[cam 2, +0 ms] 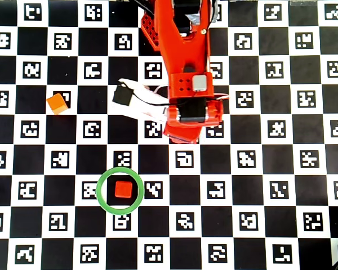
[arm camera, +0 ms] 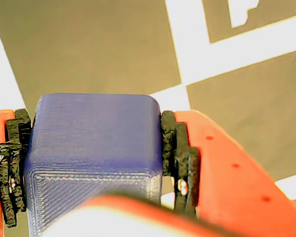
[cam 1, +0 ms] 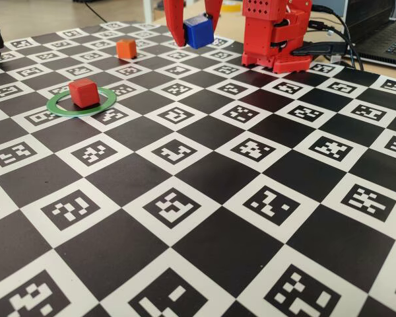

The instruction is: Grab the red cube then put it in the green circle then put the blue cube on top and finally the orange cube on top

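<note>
Over on the left of the fixed view, the matte red plastic cube [cam 1: 84, 92] sits inside the flat green ring [cam 1: 60, 107], base laid; rightward, the gripper [cam 1: 197, 34] clamps the deep-blue printed cube [cam 1: 198, 30] aloft (next layer, I'd guess).

Overhead: my arm hides the blue cube [arm camera: 93, 158] and gripper [arm camera: 96, 163]. Wrist view bottom blurred, cube cut off.

The fixed view looked low across the tabletop [cam 1: 204, 218] toward the green circle [cam 1: 81, 104]; the overhead view faced straight down on it [cam 2: 120, 190]; the wrist view sat close.
</note>
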